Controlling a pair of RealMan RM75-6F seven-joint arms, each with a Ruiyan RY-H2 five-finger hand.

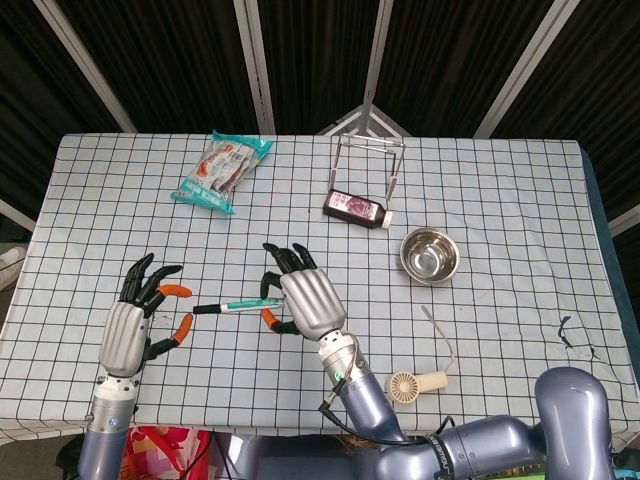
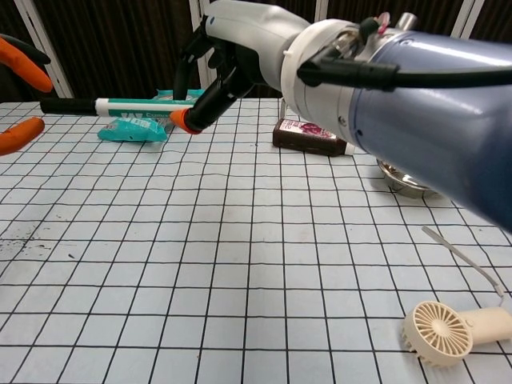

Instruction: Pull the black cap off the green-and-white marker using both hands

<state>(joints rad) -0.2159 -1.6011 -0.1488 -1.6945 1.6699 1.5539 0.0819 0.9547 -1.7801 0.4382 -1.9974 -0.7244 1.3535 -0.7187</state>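
Above checkered cloth (image 1: 500,330), slim cylindrical marker (image 1: 238,305)

Tabletop (image 1: 520,200) covered w/ white cloth, thin black grid lines; cloth reaches all edges in head view, slight wrinkles along near edge. Small dark smudges on cloth at near-left, approx (image 2: 24,232) in chest view.

Behind tabletop: dark backdrop, looks like black pleated curtain (image 1: 150,60), vertical folds visible. Pale grey/white slanted bars (image 1: 255,65) cross in front of curtain, several, angled like frame struts; in chest view they show as light uprights (image 2: 36,48) against black.

Light even, soft, no hard shadows on cloth. Floor mostly hidden; red item w/ print (image 1: 160,445) below near-left table edge, can't tell what.
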